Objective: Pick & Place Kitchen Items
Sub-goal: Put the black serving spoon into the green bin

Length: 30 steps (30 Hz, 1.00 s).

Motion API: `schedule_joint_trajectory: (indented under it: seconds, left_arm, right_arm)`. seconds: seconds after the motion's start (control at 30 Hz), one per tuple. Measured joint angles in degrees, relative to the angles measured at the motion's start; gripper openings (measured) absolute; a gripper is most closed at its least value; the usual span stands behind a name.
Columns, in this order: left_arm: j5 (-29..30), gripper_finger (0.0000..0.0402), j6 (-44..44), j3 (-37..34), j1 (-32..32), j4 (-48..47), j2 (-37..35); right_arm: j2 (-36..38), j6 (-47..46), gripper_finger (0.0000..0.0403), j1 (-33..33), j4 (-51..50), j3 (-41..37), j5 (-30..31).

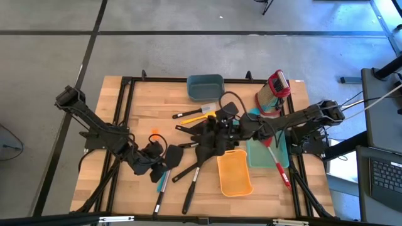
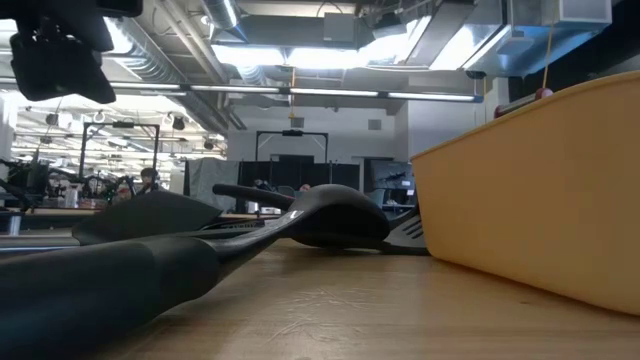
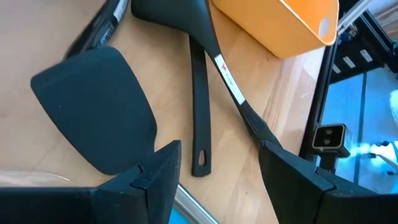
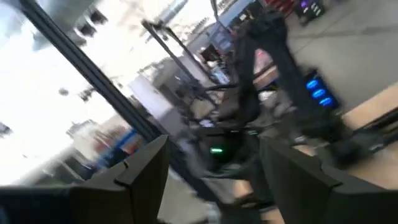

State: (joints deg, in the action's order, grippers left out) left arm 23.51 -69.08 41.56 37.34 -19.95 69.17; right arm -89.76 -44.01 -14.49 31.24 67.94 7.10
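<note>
1. The kitchen tools lie in a messy pile [image 1: 207, 141] in the middle of the worktop [image 1: 125, 100]. Most are black turners and ladles. The orange bin [image 1: 235, 174] sits just beside the pile, on the side near the front edge of the worktop.

2. A teal tray [image 1: 260, 157] touches the orange bin on the right arm's side. A red spoon [image 1: 279, 168] lies along it. A blue bin [image 1: 205, 87] is past the pile, at the far edge. A red grater [image 1: 276, 85] stands near it.

3. The left gripper [image 1: 154, 164] is low over the worktop, near the end of the pile on the left arm's side. Its fingers [image 3: 158, 174] are apart and hold nothing. In the left wrist view a flat black turner [image 3: 99, 106] and a thin black handle [image 3: 200, 112] lie just ahead of them.

4. The right gripper [image 1: 220, 129] is over the pile, just past the orange bin. Its fingers [image 4: 146, 165] are apart too. It looks empty, but the pile around it is dark, so this is hard to be sure of.

5. My guess at the step: both arms are getting ready to pick up a tool. Nothing is lifted yet.

6. Next, the left gripper should go down over one handle, line its fingers across it and squeeze. The tools overlap, so it must take only one. Then it can carry it to a bin.
</note>
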Motion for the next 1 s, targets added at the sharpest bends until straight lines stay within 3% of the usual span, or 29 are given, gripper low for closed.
schedule_joint_trajectory:
  seconds: [0.33,0.53,0.73,1.0]
  left_arm:
    - [1.0,0.0210,-0.1,0.0,0.0,0.1,0.0]
    - [1.4,0.0210,-0.2,0.0,0.0,0.1,0.0]
    - [3.7,0.0210,-3.5,0.0,-0.8,-4.1,0.0]
    - [-2.1,0.0210,-12.7,0.0,-3.8,-21.1,0.0]
  right_arm:
    - [0.0,-0.6,0.0252,1.6,14.1,0.0,6.8]
    - [0.1,25.9,0.0252,1.6,20.6,0.0,5.8]
    - [0.1,34.5,0.0252,1.1,8.0,0.0,-1.0]
    - [2.7,34.3,0.0252,-3.0,-21.4,0.0,-0.4]
